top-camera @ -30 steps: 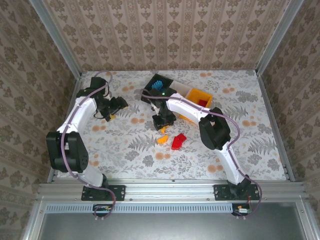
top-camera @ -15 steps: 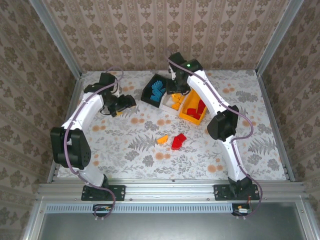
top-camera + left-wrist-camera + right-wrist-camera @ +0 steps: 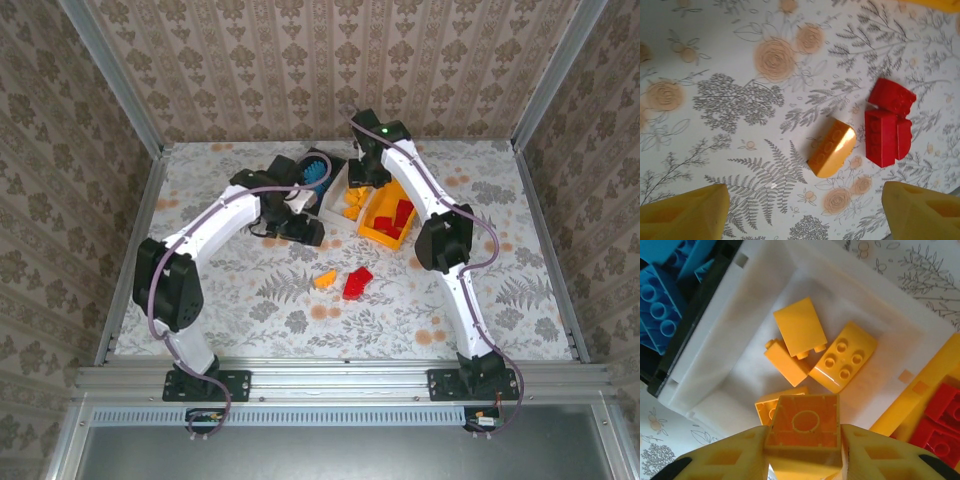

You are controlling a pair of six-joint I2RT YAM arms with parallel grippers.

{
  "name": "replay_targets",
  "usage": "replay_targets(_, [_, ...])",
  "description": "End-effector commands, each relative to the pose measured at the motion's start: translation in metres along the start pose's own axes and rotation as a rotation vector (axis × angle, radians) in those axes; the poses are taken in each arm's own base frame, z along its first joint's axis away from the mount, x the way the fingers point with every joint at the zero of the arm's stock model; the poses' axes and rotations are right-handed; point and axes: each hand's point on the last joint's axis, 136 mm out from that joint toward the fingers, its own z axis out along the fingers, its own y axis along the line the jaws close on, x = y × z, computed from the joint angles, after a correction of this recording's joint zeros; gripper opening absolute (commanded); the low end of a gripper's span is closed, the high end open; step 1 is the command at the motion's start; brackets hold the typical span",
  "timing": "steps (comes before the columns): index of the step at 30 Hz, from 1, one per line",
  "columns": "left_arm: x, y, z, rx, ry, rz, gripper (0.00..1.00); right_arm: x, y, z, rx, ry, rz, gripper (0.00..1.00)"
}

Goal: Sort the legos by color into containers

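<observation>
Right gripper [image 3: 802, 445] clamped on an orange-yellow brick [image 3: 802, 425] above the white bin [image 3: 740, 315]; left gripper [image 3: 805, 200] hangs with fingers apart, holding nothing

The black bin [image 3: 692, 315] with blue bricks [image 3: 660, 300] touches the white bin's upper-left wall. The orange-yellow bin [image 3: 920, 390] with red bricks [image 3: 940, 430] presses on its lower-right side, so walls stand close on both flanks; several sorted bricks [image 3: 842, 357] lie on the white floor. In the left wrist view a loose orange-yellow brick [image 3: 831, 147] lies at centre, loose red bricks [image 3: 888, 127] just beside it at right, not touching; bare table [image 3: 715, 75] lies open left and above. From the top, the left arm [image 3: 215, 220] crosses before the black bin's lower-left side
</observation>
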Motion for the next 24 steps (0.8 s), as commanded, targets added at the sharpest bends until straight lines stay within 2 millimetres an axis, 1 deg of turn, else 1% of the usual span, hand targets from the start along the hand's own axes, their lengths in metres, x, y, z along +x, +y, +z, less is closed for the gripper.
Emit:
replay_targets(1, [0.007, 0.002, 0.004, 0.001, 0.04, 0.038, 0.81, -0.006, 0.001, 0.007, -0.015, -0.01, 0.024, 0.4])
replay_targets(5, [0.004, 0.001, 0.006, 0.004, 0.041, 0.035, 0.81, -0.006, 0.0, 0.011, -0.026, -0.002, 0.034, 0.44])
replay_targets(10, [0.0, -0.001, 0.007, 0.003, 0.041, 0.038, 0.82, -0.008, -0.002, 0.011, -0.037, -0.004, 0.048, 0.57])
replay_targets(14, [0.0, -0.003, 0.008, 0.002, 0.038, 0.045, 0.85, -0.008, -0.002, 0.008, -0.041, -0.005, 0.051, 0.62])
replay_targets(18, [-0.005, -0.007, 0.009, 0.012, 0.021, 0.052, 0.9, -0.01, -0.002, -0.001, -0.047, -0.015, 0.048, 0.64])
replay_targets(24, [-0.01, -0.009, 0.008, 0.014, 0.011, 0.069, 0.95, -0.011, 0.002, -0.023, -0.076, -0.034, 0.059, 0.67])
